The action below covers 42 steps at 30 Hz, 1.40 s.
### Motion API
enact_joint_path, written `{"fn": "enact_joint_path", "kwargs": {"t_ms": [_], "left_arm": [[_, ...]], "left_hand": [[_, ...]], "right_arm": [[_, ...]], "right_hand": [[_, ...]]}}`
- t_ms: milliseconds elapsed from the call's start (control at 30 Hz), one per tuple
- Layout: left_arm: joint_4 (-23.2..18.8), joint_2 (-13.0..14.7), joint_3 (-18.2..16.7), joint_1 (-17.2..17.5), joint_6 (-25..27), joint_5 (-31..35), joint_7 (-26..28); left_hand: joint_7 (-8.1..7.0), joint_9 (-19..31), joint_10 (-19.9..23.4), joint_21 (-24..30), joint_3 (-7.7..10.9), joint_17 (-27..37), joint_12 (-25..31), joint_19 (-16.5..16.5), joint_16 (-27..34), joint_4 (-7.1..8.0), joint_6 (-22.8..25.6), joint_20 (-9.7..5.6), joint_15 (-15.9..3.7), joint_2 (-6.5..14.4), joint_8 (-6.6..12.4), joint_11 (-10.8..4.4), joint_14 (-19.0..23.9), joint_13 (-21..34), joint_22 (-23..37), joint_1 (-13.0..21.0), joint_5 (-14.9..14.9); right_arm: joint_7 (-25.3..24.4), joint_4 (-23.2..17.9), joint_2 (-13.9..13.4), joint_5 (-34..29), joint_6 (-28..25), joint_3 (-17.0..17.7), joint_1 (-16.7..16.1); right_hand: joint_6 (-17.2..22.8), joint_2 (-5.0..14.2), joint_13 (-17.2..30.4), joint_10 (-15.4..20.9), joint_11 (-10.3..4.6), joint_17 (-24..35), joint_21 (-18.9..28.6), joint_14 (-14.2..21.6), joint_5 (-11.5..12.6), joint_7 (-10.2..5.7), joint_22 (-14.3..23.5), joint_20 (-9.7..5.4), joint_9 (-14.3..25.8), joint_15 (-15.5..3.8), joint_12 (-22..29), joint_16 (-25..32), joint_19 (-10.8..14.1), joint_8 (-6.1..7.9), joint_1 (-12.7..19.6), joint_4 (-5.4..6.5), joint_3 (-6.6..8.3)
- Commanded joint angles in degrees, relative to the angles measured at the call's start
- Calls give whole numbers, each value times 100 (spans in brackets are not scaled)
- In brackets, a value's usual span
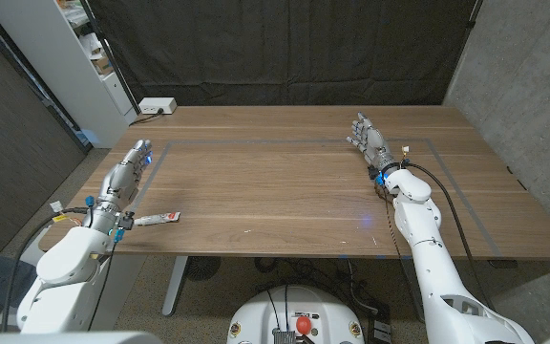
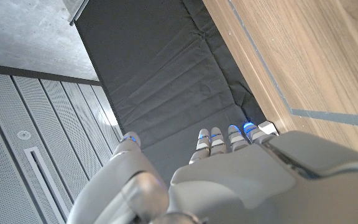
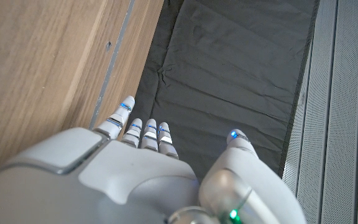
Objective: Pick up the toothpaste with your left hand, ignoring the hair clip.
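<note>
Right now the toothpaste (image 1: 158,219) lies flat on the wooden table (image 1: 285,191) near its front edge on the robot's left — a slim white tube with a red patch along it, pointing roughly across the table. It sits just beside the left forearm, close to the wrist, and nothing touches it that I can make out. The left hand (image 1: 134,161) is farther back on the table than the tube, well apart from it, fingers stretched out straight toward the far edge and close together; it holds nothing. In the left wrist view the back of that hand (image 2: 229,180) shows with its fingers (image 2: 211,140) extended side by side and the thumb standing off to one side, blue lights at the tips, the table edge and a dark cloth backdrop (image 2: 160,81) beyond them. The right hand (image 1: 367,135) is on the other side of the table, toward the far right corner, also spread open with its fingers apart and empty. The right wrist view gives the same reading — fingers (image 3: 145,134) straight, thumb apart, nothing between them. A thin grey line (image 1: 294,143) is marked on the tabletop as a rectangle, and both hands sit near its far corners. A white power strip (image 1: 158,106) rests at the far left corner of the table, by a white shelf unit (image 1: 84,57).
</note>
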Motion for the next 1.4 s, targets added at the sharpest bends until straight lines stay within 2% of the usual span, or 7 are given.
{"fn": "enact_joint_path", "kwargs": {"t_ms": [33, 600, 767, 1400], "left_arm": [[-231, -91, -93, 189, -126, 228, 60], [-426, -239, -180, 371, -191, 503, 153], [-490, -167, -187, 382, -51, 820, 263], [-583, -175, -361, 421, -221, 1314, 399]], "left_hand": [[25, 22, 40, -20, 0, 14, 46, -209, -7, -38, 63, 55, -6, 15, 5, -7, 34, 5, 25, 80, -21], [-2, 22, 66, -51, 10, 13, 46, -198, -3, -78, 106, 69, -18, 29, 9, -51, 73, 5, 26, 130, -26], [-11, 22, 97, -63, 16, 13, 53, -189, -1, -99, 137, 69, -37, 36, 15, -72, 96, 4, 26, 157, -28], [-49, 23, 160, -115, 50, 11, 63, -212, 2, -171, 185, 65, -93, 70, 20, -133, 148, 5, 25, 264, -23]], "right_arm": [[10, -29, 3, 52, 56, 10, -66], [30, -65, -57, 117, 75, 14, -76], [14, -24, -58, 116, 78, 17, -46], [-55, -74, -45, 64, 38, -8, -51]], "right_hand": [[-4, 33, 13, -19, 19, -3, -25, 47, 42, 7, 31, 19, 5, 9, -2, 16, 44, 7, 43, -22, -17], [4, 39, 14, -9, 12, -6, -78, 68, 47, -3, 32, 17, 5, -7, 1, 21, 74, 9, 43, -30, -28], [12, 38, 14, -12, -3, -7, -91, 79, 49, -4, 32, 17, 5, -11, 0, 24, 88, 12, 43, -33, -32], [6, 44, 14, -9, -7, -9, -133, 105, 56, -10, 34, 17, 5, -11, 0, 29, 147, 9, 43, -41, -43]]}}
